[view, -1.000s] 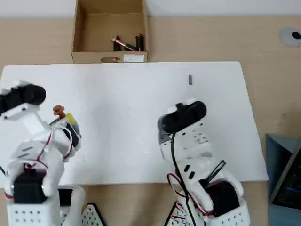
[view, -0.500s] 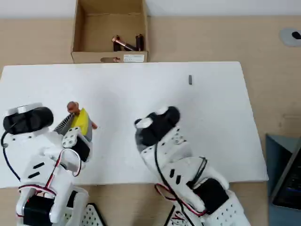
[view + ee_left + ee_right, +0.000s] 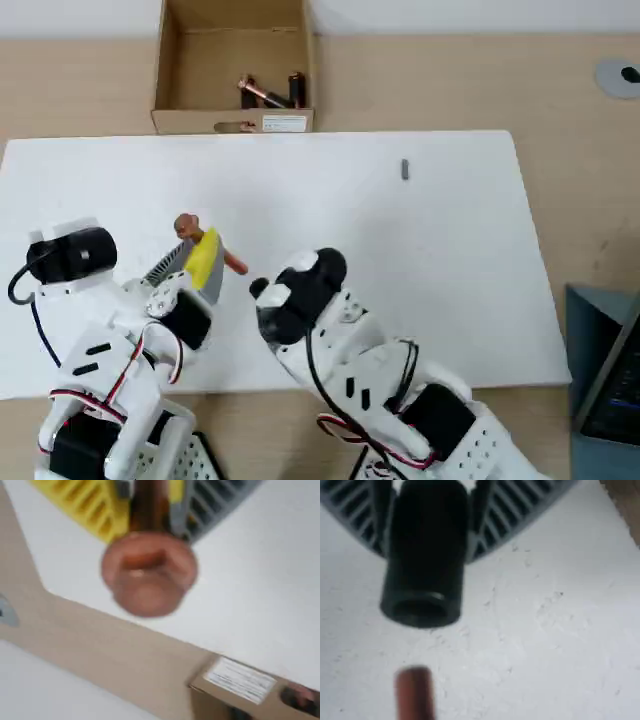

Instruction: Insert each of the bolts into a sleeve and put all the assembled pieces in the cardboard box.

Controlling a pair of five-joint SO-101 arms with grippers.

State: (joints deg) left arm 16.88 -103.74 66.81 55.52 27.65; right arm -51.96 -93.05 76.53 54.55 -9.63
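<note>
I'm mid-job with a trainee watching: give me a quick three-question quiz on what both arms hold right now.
1. True or false: the left gripper is shut on a bolt.
2. The right gripper holds: A) a sleeve, B) a screwdriver, C) nothing.
3. Where do the finished pieces already lie?
Key: 1 true; 2 A; 3 in the cardboard box.

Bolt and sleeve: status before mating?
Left hand shut on bolt. Right hand shut on sleeve. Bolt tip near sleeve mouth, apart, not yet in. Nothing between them.
</note>
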